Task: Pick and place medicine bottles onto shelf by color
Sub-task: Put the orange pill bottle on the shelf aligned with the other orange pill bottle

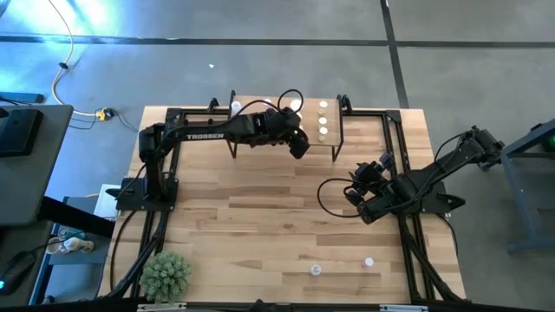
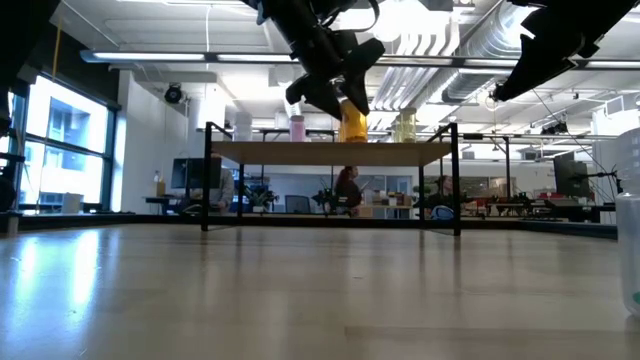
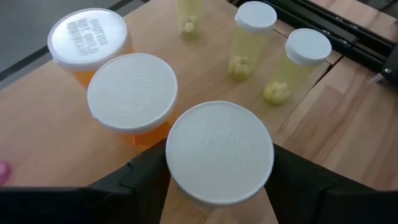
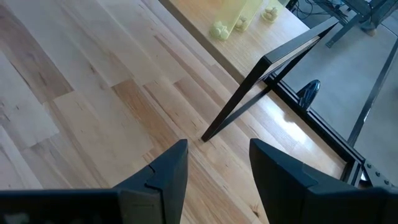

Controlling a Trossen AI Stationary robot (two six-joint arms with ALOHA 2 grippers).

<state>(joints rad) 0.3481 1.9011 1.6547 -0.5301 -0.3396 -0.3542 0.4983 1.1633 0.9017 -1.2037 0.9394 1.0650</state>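
Left gripper (image 3: pixel 217 186) hugs an orange bottle (image 3: pixel 219 152) standing on the shelf (image 2: pixel 330 152); only the low view shows its colour; right gripper (image 4: pixel 217 177) gapes empty over the table (image 4: pixel 74 112).

The right gripper (image 4: pixel 217 171) hung over the bare wooden table (image 4: pixel 81 93), its two dark fingers (image 4: pixel 171 171) apart with nothing between them. Beyond stood the shelf (image 4: pixel 273 31) on a slanted black leg (image 4: pixel 249 93), carrying what looked like yellowish bottles (image 4: pixel 239 15).
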